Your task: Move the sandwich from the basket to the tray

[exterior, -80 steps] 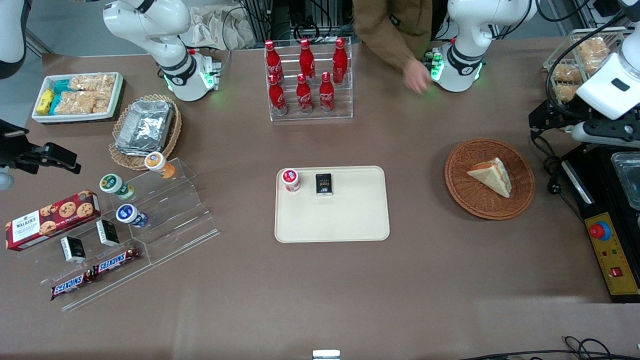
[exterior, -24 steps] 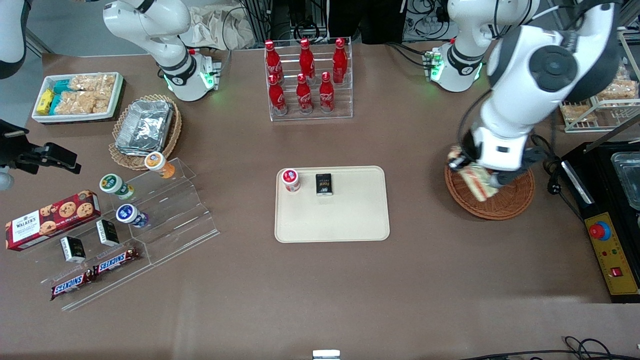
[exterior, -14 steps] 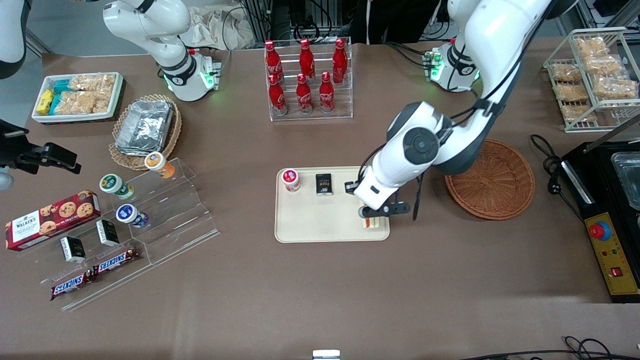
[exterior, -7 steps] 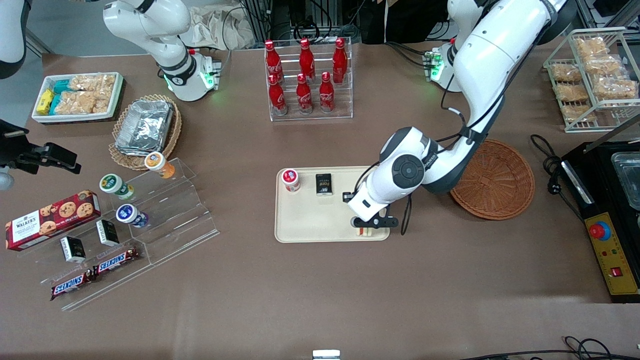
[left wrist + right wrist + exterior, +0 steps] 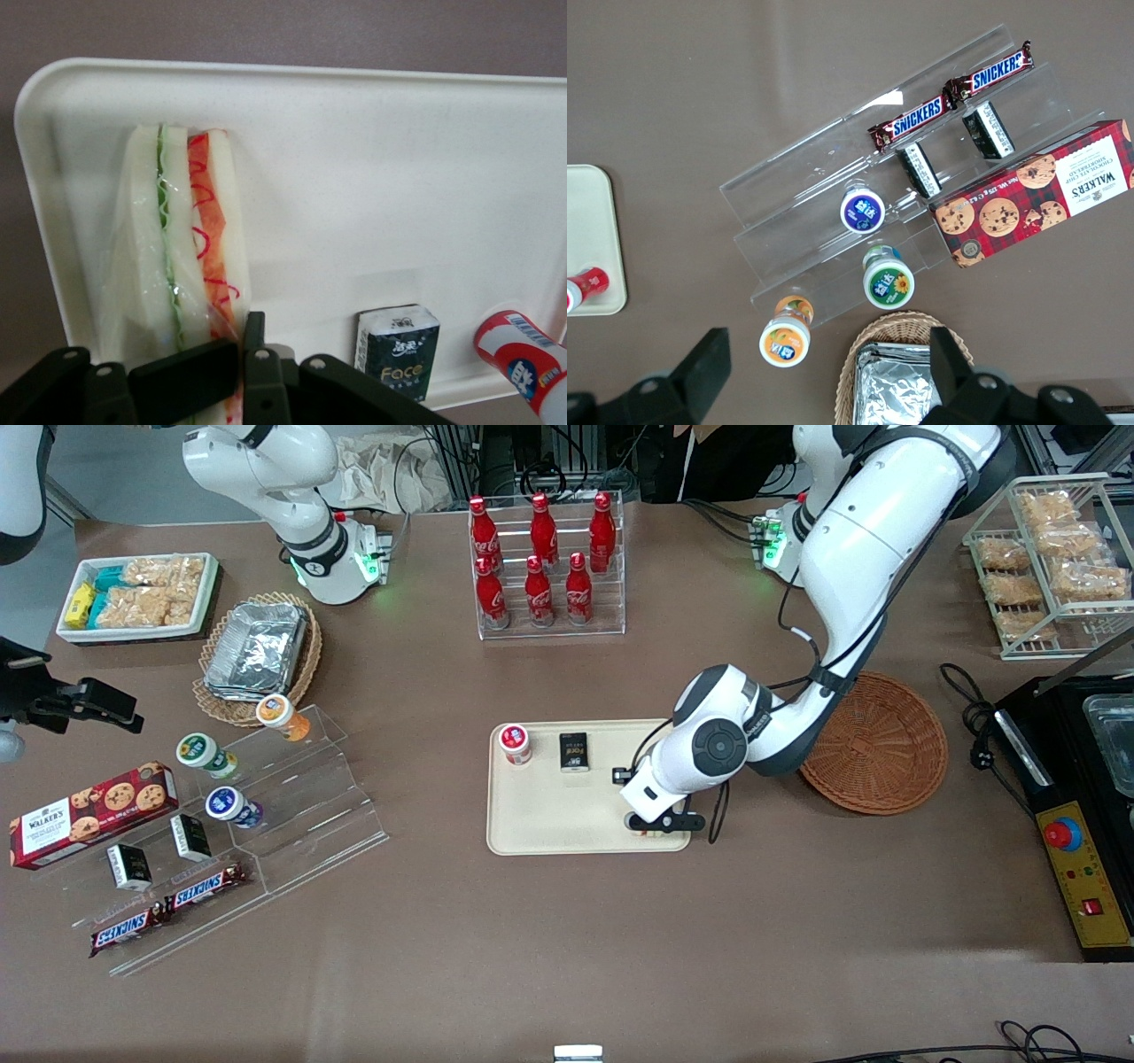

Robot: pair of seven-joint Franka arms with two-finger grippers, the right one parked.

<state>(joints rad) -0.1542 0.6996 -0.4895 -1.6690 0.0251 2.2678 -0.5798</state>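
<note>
Tray [image 5: 567, 815] at desk centre, holding can and small pack. Sandwich [image 5: 182, 266] stood on edge in the tray's front right corner, clamped by gripper [image 5: 654, 828] pending release. Basket [image 5: 886, 748] toward working arm's end.

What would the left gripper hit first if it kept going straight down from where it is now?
Probably the tray. The left gripper points down over the tray's front right corner, holding the sandwich, whose lower edge looks at or just above the tray surface; contact is hard to judge.
</note>
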